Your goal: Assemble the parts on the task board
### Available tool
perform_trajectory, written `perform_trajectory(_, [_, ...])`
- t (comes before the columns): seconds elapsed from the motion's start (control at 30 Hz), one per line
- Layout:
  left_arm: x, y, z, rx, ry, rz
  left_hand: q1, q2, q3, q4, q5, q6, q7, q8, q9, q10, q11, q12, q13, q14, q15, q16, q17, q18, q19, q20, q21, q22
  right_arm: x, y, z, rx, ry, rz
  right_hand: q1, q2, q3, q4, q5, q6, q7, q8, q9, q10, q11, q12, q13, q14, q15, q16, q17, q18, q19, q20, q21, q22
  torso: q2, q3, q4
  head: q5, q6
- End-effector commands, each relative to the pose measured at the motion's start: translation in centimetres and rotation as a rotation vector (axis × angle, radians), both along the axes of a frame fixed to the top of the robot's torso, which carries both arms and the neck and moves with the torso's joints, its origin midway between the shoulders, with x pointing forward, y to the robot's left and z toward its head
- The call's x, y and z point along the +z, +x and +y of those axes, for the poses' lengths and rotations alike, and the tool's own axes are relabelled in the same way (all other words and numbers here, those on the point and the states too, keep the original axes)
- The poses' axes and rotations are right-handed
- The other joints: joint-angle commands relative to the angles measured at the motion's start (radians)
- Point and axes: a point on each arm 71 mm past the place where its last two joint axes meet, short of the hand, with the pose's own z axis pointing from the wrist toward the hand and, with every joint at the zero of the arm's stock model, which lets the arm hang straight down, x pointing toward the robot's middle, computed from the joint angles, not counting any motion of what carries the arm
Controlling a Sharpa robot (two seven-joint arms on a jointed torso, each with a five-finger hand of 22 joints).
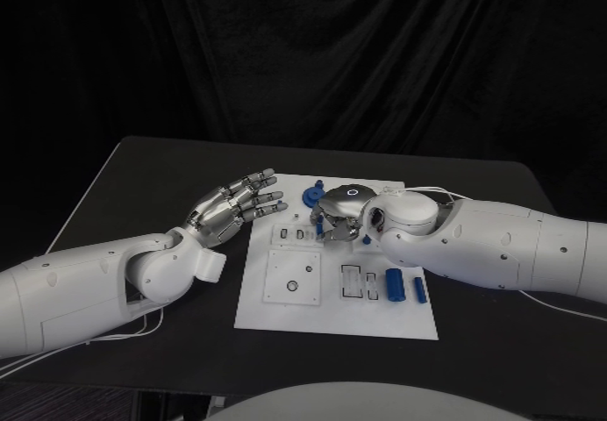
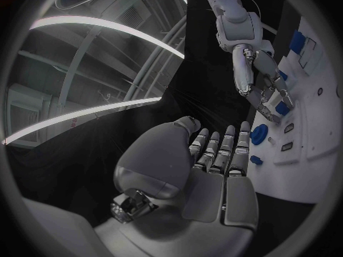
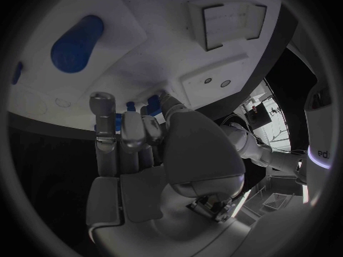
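Two robot hands are seen — right robot hand [image 1: 339, 213] is curled onto a small blue part [image 1: 332, 230] mid-board, left robot hand [image 1: 235, 209] is held wide, empty, beside the task board [image 1: 332, 323].

From my remote station: both arms carry smooth white shells. The left arm [image 1: 95, 285] and the right arm [image 1: 506, 250] are built of rounded segments dotted with small dark screw holes. Each ends in a silver hand, the left hand [image 1: 234, 209] and the right hand [image 1: 339, 210], with metallic segmented fingers and grey palm plates. A thin white cable [image 1: 430, 189] loops off the right arm toward 3 o'clock.
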Motion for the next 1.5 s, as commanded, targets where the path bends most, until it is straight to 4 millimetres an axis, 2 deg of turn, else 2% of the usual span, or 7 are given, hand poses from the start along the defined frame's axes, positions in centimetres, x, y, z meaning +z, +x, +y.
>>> perform_trajectory(0.03, [0.0,-0.1,-0.2,-0.011,-0.016,-0.006,-0.011,0.002,0.005,0.002,-0.006,-0.004,0.005,0.003,0.000,-0.001,0.002,-0.003,0.000,-0.002,0.004,0.003,0.000,-0.017,0.000,0.004,0.003,0.001,-0.2,-0.1,0.0,0.010,-0.004,-0.001,-0.014,-0.004,-0.010,0.004,-0.016,-0.033,-0.002,-0.025,-0.016,-0.009,0.001,-0.007,-0.002,-0.005,-0.001,-0.006,-0.001,0.011,-0.005,0.000,-0.008,0.080,0.000,-0.0005,-0.0005,0.000,0.000])
perform_trajectory(0.4, [0.0,0.0,0.1,0.002,-0.016,-0.014,-0.012,0.002,0.007,0.002,-0.006,-0.003,0.005,0.004,0.001,-0.001,0.002,0.000,0.001,-0.002,0.004,0.004,0.000,-0.017,-0.001,0.004,0.004,0.001,0.4,-0.3,-0.2,0.023,0.059,-0.040,-0.039,-0.022,-0.043,0.022,-0.051,-0.185,-0.021,-0.091,-0.103,-0.020,-0.011,-0.014,-0.013,-0.005,-0.010,-0.003,0.000,0.011,0.001,-0.007,-0.015,0.083,-0.001,-0.0002,-0.0003,0.002,0.003])
perform_trajectory(0.73, [0.4,-0.3,0.7,0.061,-0.005,-0.043,-0.022,-0.011,0.036,-0.006,0.008,0.026,0.014,0.017,0.005,0.016,0.010,0.032,0.004,0.021,0.013,0.042,0.006,-0.022,0.011,0.007,0.015,0.006,3.4,-0.9,-0.8,0.064,0.223,-0.144,-0.040,-0.020,-0.049,0.038,-0.049,-0.082,-0.033,-0.064,-0.086,0.003,-0.022,0.002,0.006,0.009,-0.018,0.021,0.018,0.005,0.018,-0.014,0.022,0.092,-0.001,0.0003,-0.0007,0.008,0.013])
perform_trajectory(1.0, [1.9,0.3,1.7,0.108,0.078,-0.082,-0.039,-0.042,0.064,-0.016,0.003,0.049,0.025,0.027,0.006,0.036,0.029,0.057,0.004,0.048,0.033,0.084,0.003,-0.040,0.055,0.009,0.047,0.019,6.7,-1.0,-5.0,0.016,0.347,-0.151,-0.001,0.007,-0.030,0.031,-0.016,-0.043,-0.035,-0.053,-0.102,-0.003,-0.024,-0.005,-0.003,0.007,-0.021,0.012,0.010,0.004,0.023,-0.018,0.021,0.092,-0.006,0.0022,-0.0033,0.027,0.039])
perform_trajectory(1.37, [4.1,4.3,1.8,0.032,0.295,-0.035,-0.125,-0.061,-0.047,0.126,-0.179,0.110,0.068,0.045,0.010,0.146,0.121,0.192,0.018,0.137,0.036,0.191,0.007,-0.051,0.144,0.001,0.118,0.049,6.9,-0.6,-12.7,-0.240,0.614,0.064,0.024,0.033,-0.025,0.076,-0.040,0.050,0.009,-0.022,-0.116,-0.046,0.006,-0.055,-0.065,-0.007,0.001,-0.023,-0.020,0.007,0.015,-0.003,-0.018,0.085,-0.036,0.0137,-0.0084,0.042,0.067])
perform_trajectory(1.4, [4.1,4.6,1.8,0.022,0.323,-0.037,-0.132,-0.058,-0.064,0.126,-0.208,0.138,0.076,0.055,0.013,0.176,0.127,0.204,0.018,0.156,0.030,0.208,0.008,-0.046,0.159,0.000,0.132,0.055,6.6,-0.5,-13.4,-0.262,0.647,0.109,0.023,0.040,-0.026,0.105,-0.030,0.053,0.031,-0.027,-0.126,-0.214,0.030,-0.185,-0.212,-0.103,0.025,-0.151,-0.113,0.027,-0.080,0.016,-0.231,0.041,-0.043,0.0166,-0.0103,0.042,0.067])
perform_trajectory(1.5, [4.2,5.1,1.7,0.003,0.384,-0.044,-0.125,-0.059,-0.084,0.125,-0.245,0.170,0.082,0.064,0.015,0.208,0.128,0.213,0.016,0.183,0.024,0.233,0.008,-0.040,0.183,-0.001,0.155,0.066,5.9,-0.3,-14.5,-0.307,0.716,0.190,0.033,0.050,-0.021,0.130,0.028,0.051,0.048,-0.035,-0.139,-0.432,0.060,-0.345,-0.372,-0.341,0.063,-0.411,-0.298,0.038,-0.221,0.045,-0.434,-0.002,-0.056,0.0224,-0.0125,0.043,0.069])
